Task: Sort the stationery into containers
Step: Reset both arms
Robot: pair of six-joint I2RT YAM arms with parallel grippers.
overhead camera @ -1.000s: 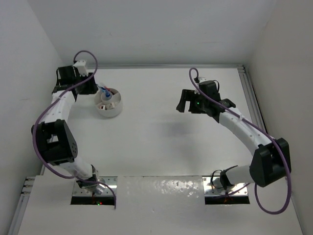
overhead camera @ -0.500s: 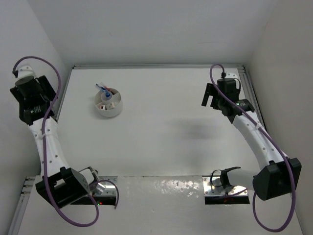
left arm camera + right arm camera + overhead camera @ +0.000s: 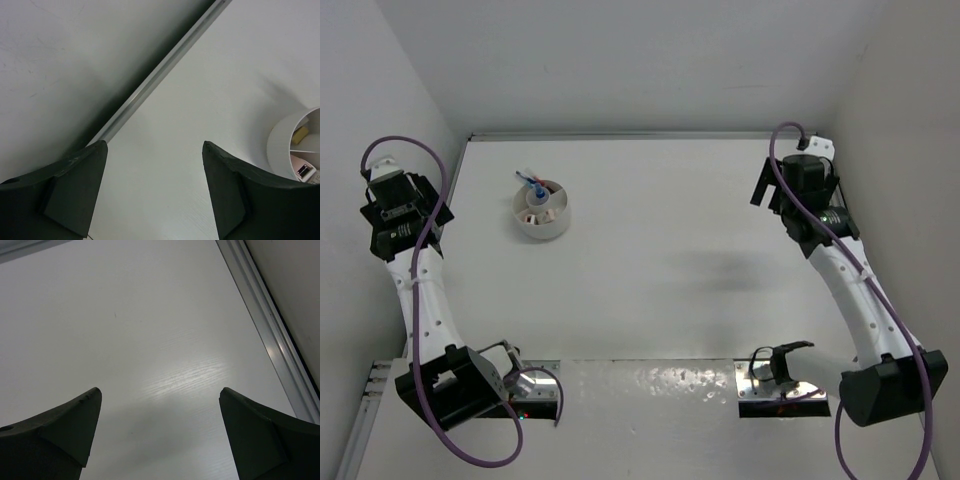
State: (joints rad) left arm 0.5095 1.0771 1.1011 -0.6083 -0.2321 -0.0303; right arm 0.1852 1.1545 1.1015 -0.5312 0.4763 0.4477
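The round white tub with inner dividers stands at the far left of the table. Stationery lies in it: a blue-capped bottle, a pink eraser and other small pieces. In the left wrist view the tub's rim shows at the right edge with a tan block and a pink eraser inside. My left gripper is open and empty, raised by the left wall. My right gripper is open and empty, raised over bare table at the far right.
White walls close in the table at left, back and right. A metal rail runs along the left edge and another rail along the right edge. Two arm bases sit at the near edge.
Both arms have pulled back from the middle. The left gripper left the tub and swung to the left wall; the right gripper moved to the far right and rose.
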